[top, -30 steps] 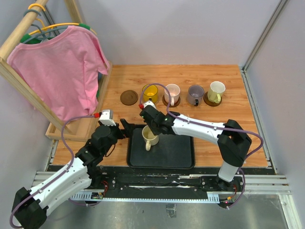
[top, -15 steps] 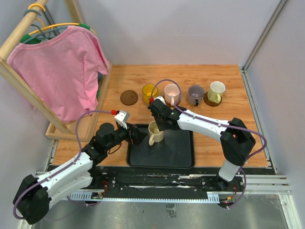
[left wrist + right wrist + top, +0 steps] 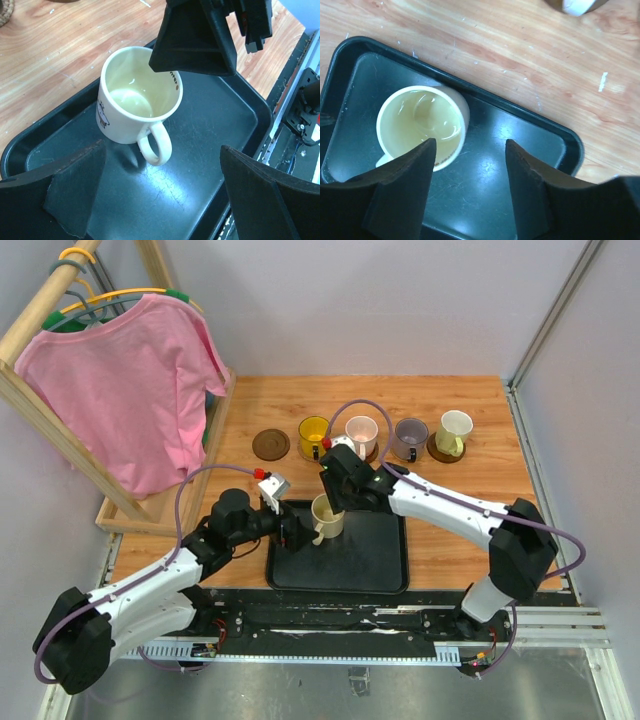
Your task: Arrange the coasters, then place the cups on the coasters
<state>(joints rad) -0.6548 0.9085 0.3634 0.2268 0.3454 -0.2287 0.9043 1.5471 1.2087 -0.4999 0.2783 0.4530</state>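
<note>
A cream cup stands upright on the black tray, handle toward the near edge. My right gripper hovers over its far rim, open, one finger above the cup's inside and one outside, neither touching the wall. My left gripper is wide open just left of the cup, with only the bare tray between its fingers. In the back row stand a bare brown coaster, a yellow cup, a pink cup, a purple-grey cup and a pale yellow-green cup, some on dark coasters.
A wooden clothes rack with a pink shirt fills the left side, its base frame resting on the table next to my left arm. Grey walls close in the back and right of the wooden table.
The right gripper shifted the cream cup slightly right and back on the tray, then opened and let it go. My left arm reached rightward onto the tray beside the cup.
</note>
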